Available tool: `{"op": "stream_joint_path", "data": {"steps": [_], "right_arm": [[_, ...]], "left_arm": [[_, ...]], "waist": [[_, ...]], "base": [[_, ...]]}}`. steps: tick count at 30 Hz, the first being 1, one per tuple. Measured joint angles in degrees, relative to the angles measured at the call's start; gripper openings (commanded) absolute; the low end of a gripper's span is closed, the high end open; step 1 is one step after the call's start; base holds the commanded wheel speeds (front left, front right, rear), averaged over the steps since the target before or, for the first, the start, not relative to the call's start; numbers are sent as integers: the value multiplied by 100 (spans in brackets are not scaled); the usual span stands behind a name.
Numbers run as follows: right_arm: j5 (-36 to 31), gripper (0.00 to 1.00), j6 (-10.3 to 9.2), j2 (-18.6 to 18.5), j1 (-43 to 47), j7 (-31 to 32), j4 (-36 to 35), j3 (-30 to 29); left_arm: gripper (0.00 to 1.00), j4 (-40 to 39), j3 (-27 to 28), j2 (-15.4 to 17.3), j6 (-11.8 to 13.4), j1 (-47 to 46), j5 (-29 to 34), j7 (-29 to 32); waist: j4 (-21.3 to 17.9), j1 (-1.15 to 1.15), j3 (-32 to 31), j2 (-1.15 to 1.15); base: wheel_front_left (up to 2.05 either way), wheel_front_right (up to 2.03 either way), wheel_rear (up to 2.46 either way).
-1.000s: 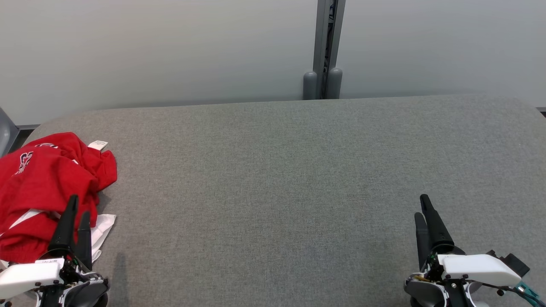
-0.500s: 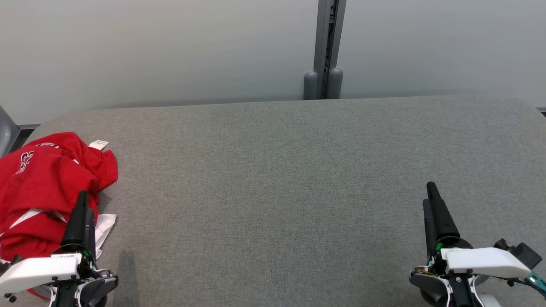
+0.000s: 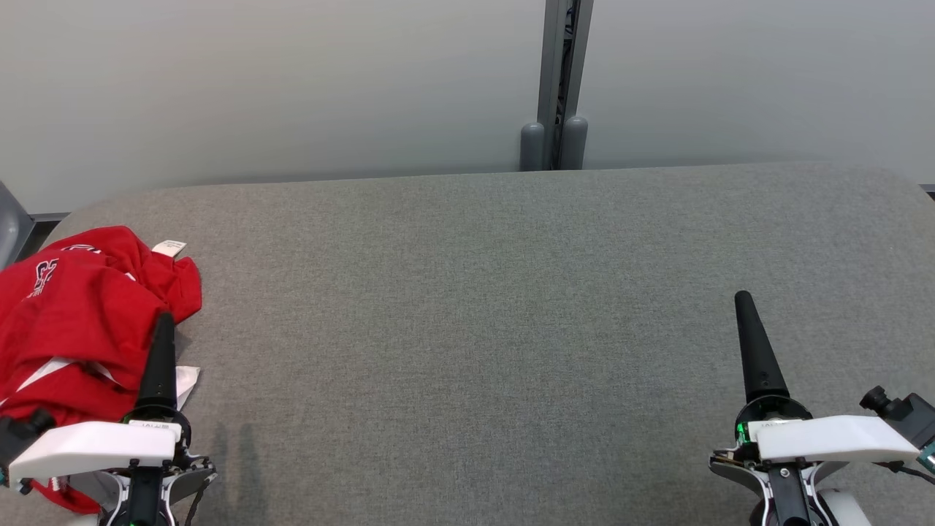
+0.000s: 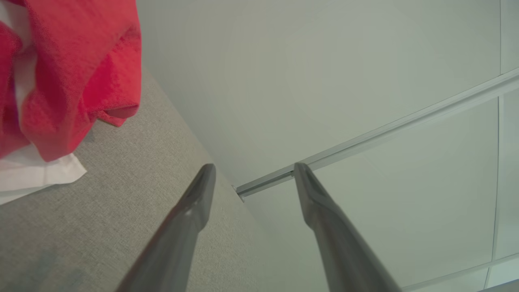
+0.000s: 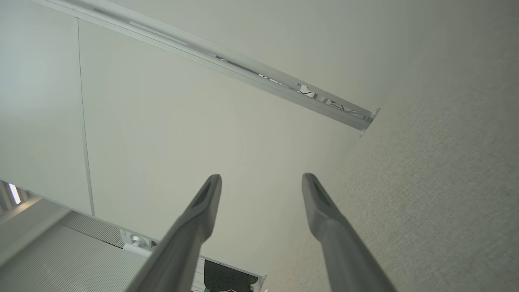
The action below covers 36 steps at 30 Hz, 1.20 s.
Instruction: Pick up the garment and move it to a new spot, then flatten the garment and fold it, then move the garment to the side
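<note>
Head view: red garment [image 3: 80, 321] crumpled in a heap at the left end of the grey fabric-covered table [image 3: 475, 292], with white lettering on its far-left fold, a small white label [image 3: 169, 248] at its far edge and a patch of white cloth [image 3: 186, 380] poking out from under its near right side. Just beside that heap, at the lower left, left gripper [image 3: 163, 321], seen edge-on as a single dark finger in front of the garment's right margin; contact with the cloth impossible to tell from here. Left wrist view: left gripper [image 4: 254, 166] parted wide, nothing between the fingers, with garment [image 4: 61, 73] and white cloth [image 4: 36, 174] off to the upper left, apart from both tips. Well apart across the table, at the lower right of the head view, right gripper [image 3: 743, 299], likewise edge-on. Right wrist view: right gripper [image 5: 261, 176] also parted wide and holding nothing, aimed past the table edge at the pale wall panels [image 5: 162, 121] and a metal rail [image 5: 243, 73]
</note>
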Motion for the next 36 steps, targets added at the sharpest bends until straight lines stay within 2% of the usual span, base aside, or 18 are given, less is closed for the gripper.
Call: {"op": "stream_joint_path", "data": {"steps": [13,23,36], "right_arm": [[-1551,100,0,-4,25,-55,-180,-62],[-3000,100,0,-7,53,-94,-174,-145],[-4462,100,2,-14,48,-134,34,-488]], "left_arm": [[100,-309,-471,5,402,113,1639,-448],[100,-424,-836,9,649,137,2833,-737],[100,-436,-1174,12,831,207,3908,-1082]], "waist": [[12,0,10,0],[25,0,16,0],[46,0,42,0]], "base": [[0,0,0],[0,0,0],[0,0,0]]}}
